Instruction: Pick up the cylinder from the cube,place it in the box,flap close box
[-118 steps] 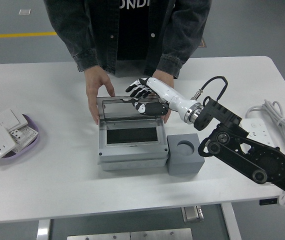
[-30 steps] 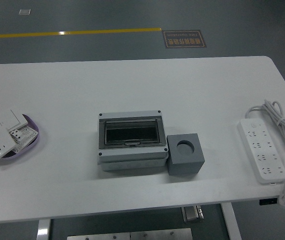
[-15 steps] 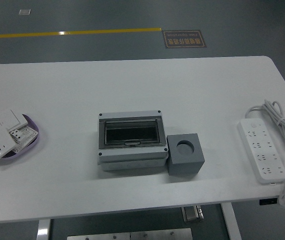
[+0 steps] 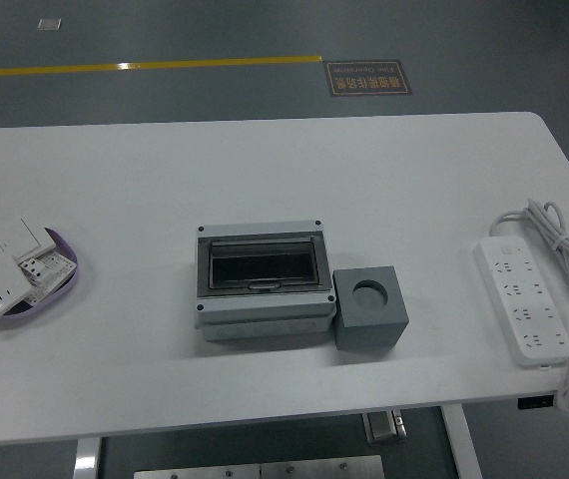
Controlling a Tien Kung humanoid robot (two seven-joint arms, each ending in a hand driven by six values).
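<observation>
A grey box (image 4: 262, 280) with a dark see-through flap sits at the middle of the white table (image 4: 265, 170). Its flap lies down flat over the box. Right beside it, touching its right side, stands a grey cube (image 4: 368, 307) with a round hole in its top; the hole looks empty. No cylinder shows anywhere in the head view; through the dark flap I cannot tell what is inside the box. Neither of my hands is in the picture, and no person stands at the far side.
A purple dish (image 4: 63, 282) holding several white wall switches and sockets sits at the left edge. A white power strip (image 4: 523, 311) with its coiled cable (image 4: 564, 239) lies at the right edge.
Since 3.9 s ago my right arm and the person have left the view, and the box's flap has gone from standing up to lying flat. Nothing differs over the last second.
</observation>
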